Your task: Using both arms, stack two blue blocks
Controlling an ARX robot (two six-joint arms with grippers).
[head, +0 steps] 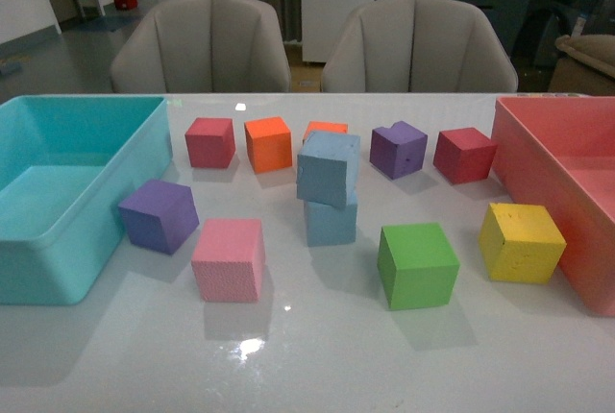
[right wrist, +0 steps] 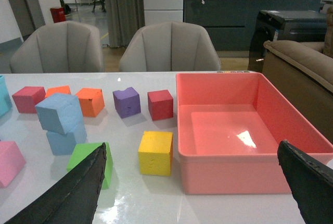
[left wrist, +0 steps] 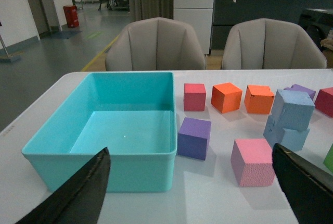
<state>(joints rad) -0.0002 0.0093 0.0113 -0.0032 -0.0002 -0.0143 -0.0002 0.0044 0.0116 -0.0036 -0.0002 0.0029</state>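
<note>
Two pale blue blocks stand stacked in the middle of the white table. The upper blue block point(head: 329, 168) sits turned and tilted on the lower blue block point(head: 332, 220). The stack also shows in the left wrist view, upper block point(left wrist: 293, 109) on lower block point(left wrist: 286, 134), and in the right wrist view, upper block point(right wrist: 60, 112) on lower block point(right wrist: 65, 140). Neither arm appears in the front view. My left gripper point(left wrist: 192, 193) hangs open near the turquoise bin, well apart from the stack. My right gripper point(right wrist: 195, 193) is open over the table's right side, holding nothing.
A turquoise bin point(head: 144, 168) lies at the left and a pink bin point(head: 524, 158) at the right. Around the stack lie a purple cube point(head: 159, 214), pink cube point(head: 229, 258), green cube point(head: 417, 264), yellow cube point(head: 521, 241), red cubes, orange cubes and another purple cube point(head: 398, 149). Two chairs stand behind.
</note>
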